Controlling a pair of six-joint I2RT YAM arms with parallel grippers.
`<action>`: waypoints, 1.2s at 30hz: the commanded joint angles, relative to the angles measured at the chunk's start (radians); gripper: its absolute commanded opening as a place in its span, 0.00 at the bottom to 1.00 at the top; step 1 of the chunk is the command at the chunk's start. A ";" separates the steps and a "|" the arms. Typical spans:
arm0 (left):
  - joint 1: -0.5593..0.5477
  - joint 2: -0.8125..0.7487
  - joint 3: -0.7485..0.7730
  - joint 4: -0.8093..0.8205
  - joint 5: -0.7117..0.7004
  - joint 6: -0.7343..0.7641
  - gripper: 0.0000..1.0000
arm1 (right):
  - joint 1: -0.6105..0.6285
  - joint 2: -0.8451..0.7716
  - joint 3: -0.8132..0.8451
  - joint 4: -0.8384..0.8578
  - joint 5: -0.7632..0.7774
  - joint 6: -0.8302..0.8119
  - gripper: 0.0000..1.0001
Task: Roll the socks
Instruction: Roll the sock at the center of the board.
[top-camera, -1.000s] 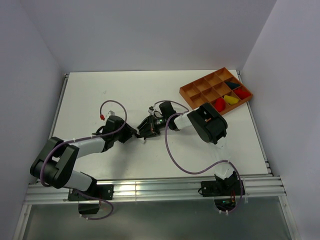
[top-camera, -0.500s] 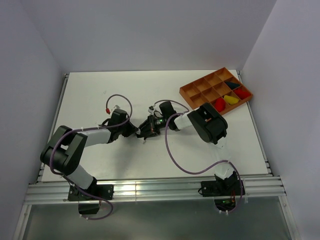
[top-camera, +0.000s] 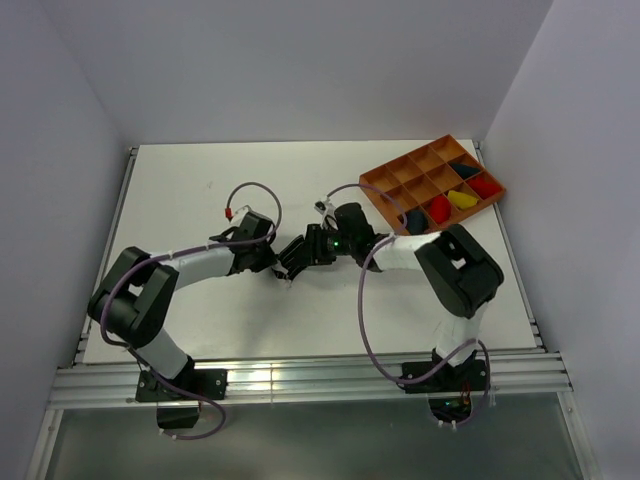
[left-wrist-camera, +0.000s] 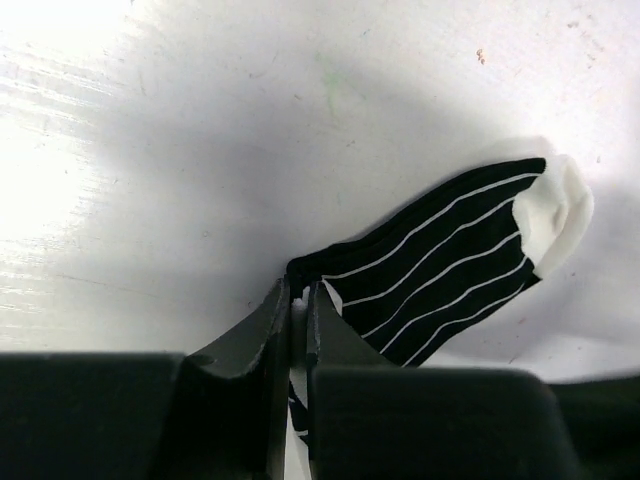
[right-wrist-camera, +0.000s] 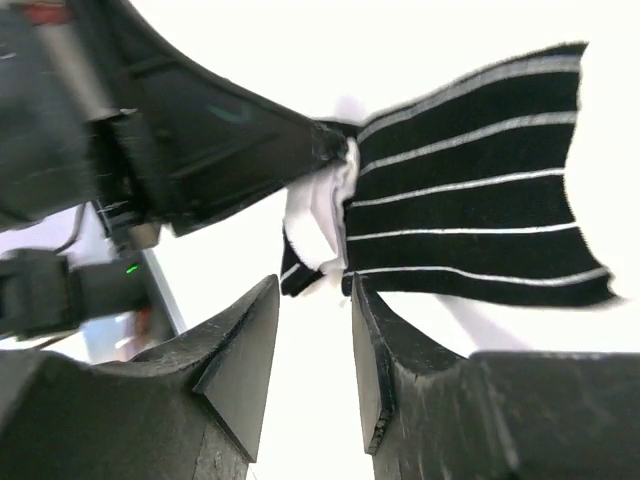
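A black-and-white striped sock (left-wrist-camera: 450, 250) with a white toe (left-wrist-camera: 560, 215) lies on the white table between the two grippers. My left gripper (left-wrist-camera: 298, 300) is shut on the sock's near edge, with fabric pinched between its jaws. From the top it sits at the table's middle (top-camera: 281, 262). My right gripper (right-wrist-camera: 313, 290) stands open just short of the sock (right-wrist-camera: 470, 200), with nothing between its fingers. The left gripper (right-wrist-camera: 250, 140) shows there too, gripping the sock's folded white end. In the top view the sock (top-camera: 296, 257) is mostly hidden by both grippers.
An orange compartment tray (top-camera: 385, 180) stands at the back right. It holds red (top-camera: 440, 208), yellow (top-camera: 461, 199) and dark (top-camera: 464, 170) bundles. Purple cables loop off both arms. White walls enclose the table on three sides.
The left gripper moved right to the sock and shut on its edge. The right gripper opened and let go of it, and its arm swung its elbow to the right.
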 joint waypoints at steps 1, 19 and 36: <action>-0.017 0.027 0.038 -0.144 -0.057 0.042 0.00 | 0.049 -0.121 -0.054 0.078 0.196 -0.129 0.43; -0.030 0.086 0.107 -0.193 -0.028 0.056 0.00 | 0.355 -0.135 -0.071 0.138 0.633 -0.389 0.43; -0.030 0.087 0.116 -0.191 -0.002 0.059 0.00 | 0.362 0.025 0.035 0.009 0.640 -0.415 0.43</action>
